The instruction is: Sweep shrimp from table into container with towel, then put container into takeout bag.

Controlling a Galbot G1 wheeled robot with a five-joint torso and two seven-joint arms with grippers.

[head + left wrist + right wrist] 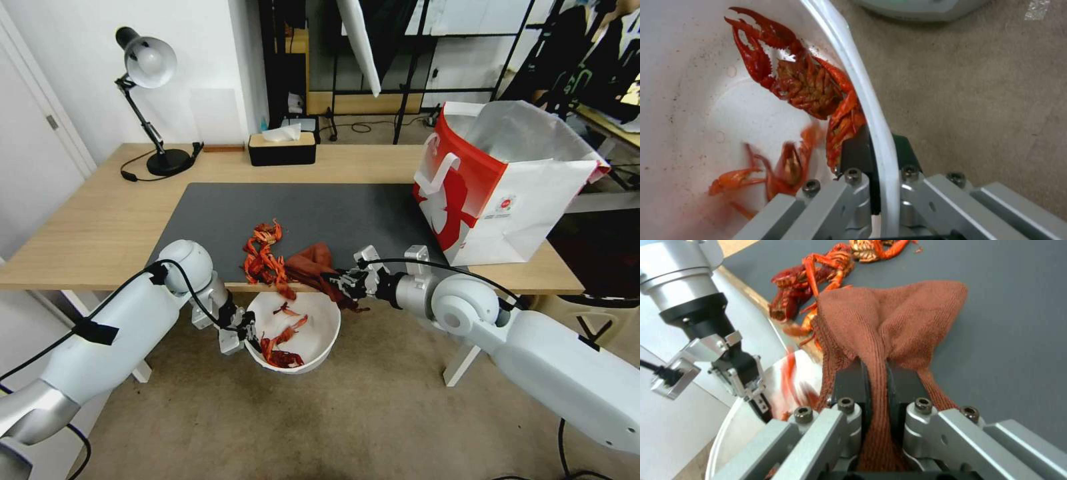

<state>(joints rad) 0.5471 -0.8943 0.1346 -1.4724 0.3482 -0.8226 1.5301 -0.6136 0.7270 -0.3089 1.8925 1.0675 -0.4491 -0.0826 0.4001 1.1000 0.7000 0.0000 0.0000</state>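
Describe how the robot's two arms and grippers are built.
Both arms have glossy white shells with round white joints, silver cuffs and black cables taped on. The left gripper and right gripper are bare silver metal with hex bolts and black finger pads.

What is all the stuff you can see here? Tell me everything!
shrimp: one pile, red-orange, at table's near edge; several more in the container
container: one, white, held below the table edge
towel: one, rust-red, on the mat beside the shrimp
takeout bag: one, red and white, table's right end
table: one, light wood
mat: one, dark grey, on table
lamp: one, black, far left
tissue box: one, black, far edge
left gripper: clamps container's rim
right gripper: grips towel
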